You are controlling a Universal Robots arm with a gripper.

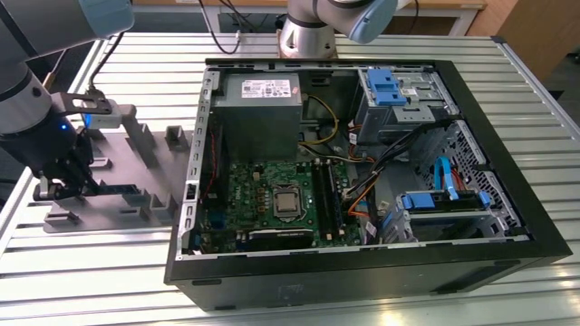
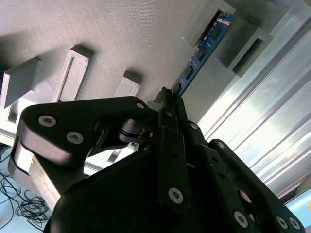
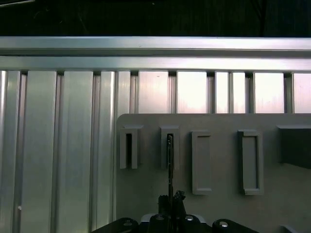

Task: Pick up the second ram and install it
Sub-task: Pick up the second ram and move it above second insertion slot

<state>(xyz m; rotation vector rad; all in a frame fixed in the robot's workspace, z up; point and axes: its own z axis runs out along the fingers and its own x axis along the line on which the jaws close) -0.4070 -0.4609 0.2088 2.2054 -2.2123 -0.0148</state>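
My black claw (image 2: 168, 103) seems pinched on the near end of the thin blue circuit-board memory stick (image 2: 200, 51), though from above I see it only edge-on. The stick is held just above a slot of the grey plastic holder tray (image 2: 121, 34), its long axis running straight away from me.

second ram (image 2: 199, 53) | thin blue, dk chips | on edge above grey rack (image 2: 121, 39) slot | end in tool (image 2: 167, 100)
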